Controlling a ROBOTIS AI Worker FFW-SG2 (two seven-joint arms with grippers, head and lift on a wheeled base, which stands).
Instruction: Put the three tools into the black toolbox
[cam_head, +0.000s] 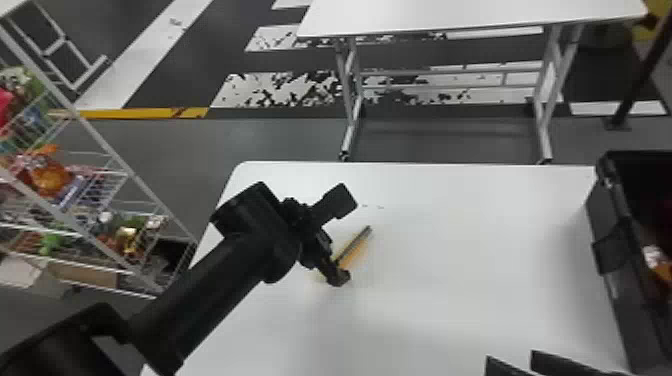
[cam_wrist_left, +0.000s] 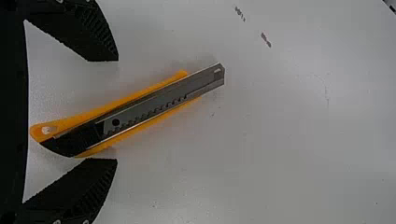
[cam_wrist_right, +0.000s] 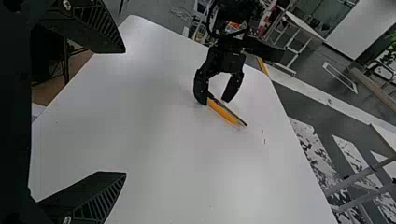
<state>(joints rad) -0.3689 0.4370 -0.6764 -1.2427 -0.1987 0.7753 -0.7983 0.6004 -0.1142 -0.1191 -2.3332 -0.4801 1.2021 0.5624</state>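
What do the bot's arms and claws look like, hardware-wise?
Left arm: matte black, thick rounded tube segments, with a thin dark loop near the wrist, likely a cable. Left claw and right claw: matching black, each with two wedge-shaped, tapering fingers, ribbed texture, small pale screw heads near the base.

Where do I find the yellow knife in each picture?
Head view: the yellow knife is a little below the middle.
Left wrist view: large, slanting from the left side to just past the middle.
Right wrist view: small, just right of the middle.
Shared landmark: the robot's left hand, open, with a finger either side of the knife's handle end.
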